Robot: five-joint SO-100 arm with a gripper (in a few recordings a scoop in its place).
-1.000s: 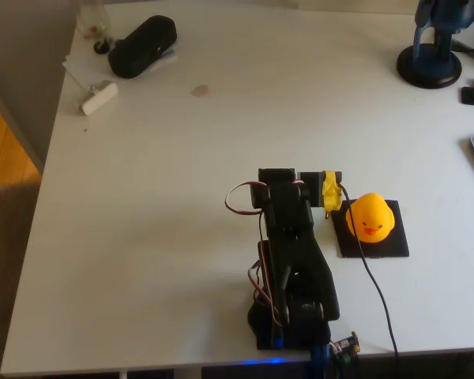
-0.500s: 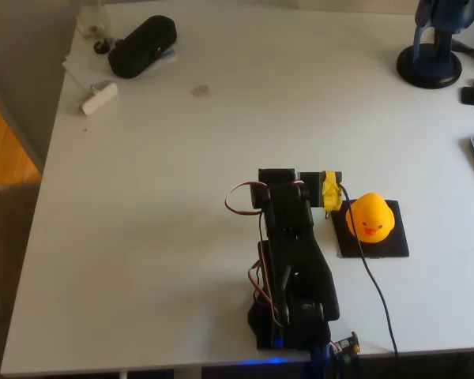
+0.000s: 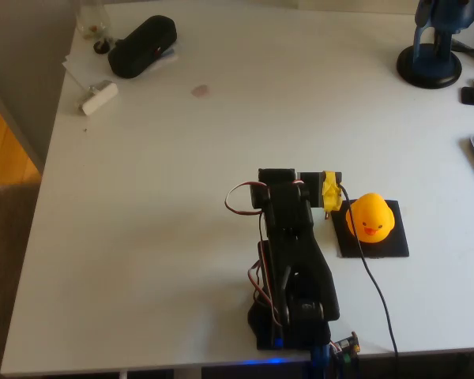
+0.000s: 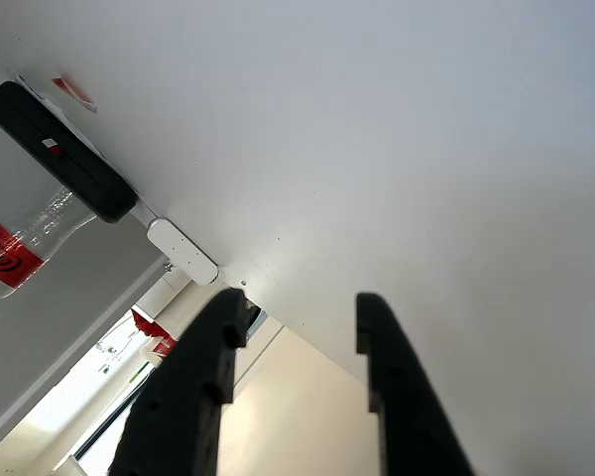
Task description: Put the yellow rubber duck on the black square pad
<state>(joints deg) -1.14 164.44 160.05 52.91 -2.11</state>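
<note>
White and matte, the tabletop (image 3: 158,197) fills most of the overhead view, with wooden floor showing past its left edge. Toward the right part of the near edge lies the thin black square pad (image 3: 371,234), and the small yellow rubber duck (image 3: 369,216) sits upright on it, toward the pad's far-left part, beak pointing at the near edge. By the look of it the placing is already done.

The black robot arm (image 3: 291,253) stands at the near edge, just left of the pad, folded over itself; its yellow tape-wrapped part (image 3: 329,191) lies close beside the duck's far-left side, apart from it as far as I can tell.

In the wrist view the two black fingers (image 4: 297,382) stand apart with a clear gap and nothing between them. They point out over bare white tabletop toward the far-left corner, where the dark oblong pouch (image 4: 59,151), a small white block (image 4: 181,251) and a clear bottle with a red label (image 4: 20,246) lie.

So the telling relation is this: the duck lies off to the side of the fingers and behind their line of sight, not ahead of them. Any further move would likely be a retreat to rest, not a reach.
</note>
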